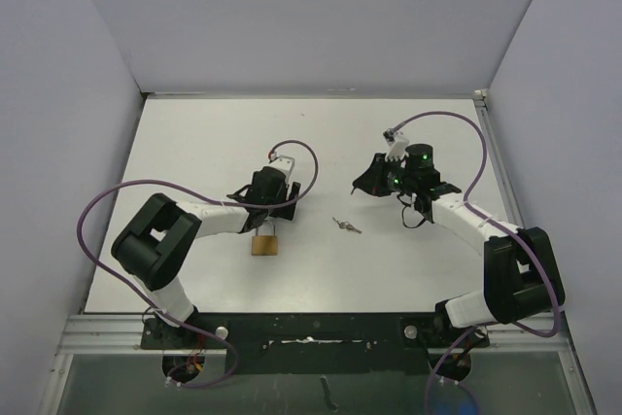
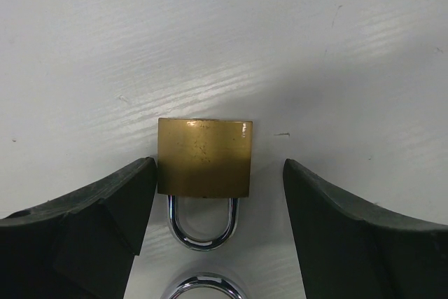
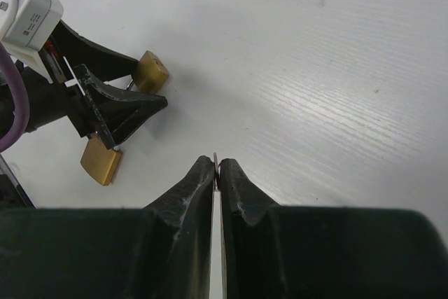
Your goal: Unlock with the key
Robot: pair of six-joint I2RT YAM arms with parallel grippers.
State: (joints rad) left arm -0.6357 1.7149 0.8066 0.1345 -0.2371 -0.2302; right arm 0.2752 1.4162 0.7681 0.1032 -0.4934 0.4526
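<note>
Step in hand, as judged: securing the lock.

- Brass padlock with steel shackle: lies flat on the white table.
- Left end effector: jaws apart, flanking the padlock, not yet clamped.
- Small silver key: lies right of the padlock, unheld.
- Right end effector: beyond the key, jaws closed on another key.

Next move, as judged: clamp the padlock body squarely, then bring over the key held in the right end effector.

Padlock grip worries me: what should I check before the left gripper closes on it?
1. Padlock between the fingers of the left gripper: ok.
2. Padlock centred: not ok, it touches one finger, gap at the other.
3. Key lying free on the table: ok.
4. Right gripper shut on another key: ok.
5. Keyhole facing the key: cannot tell.
</note>
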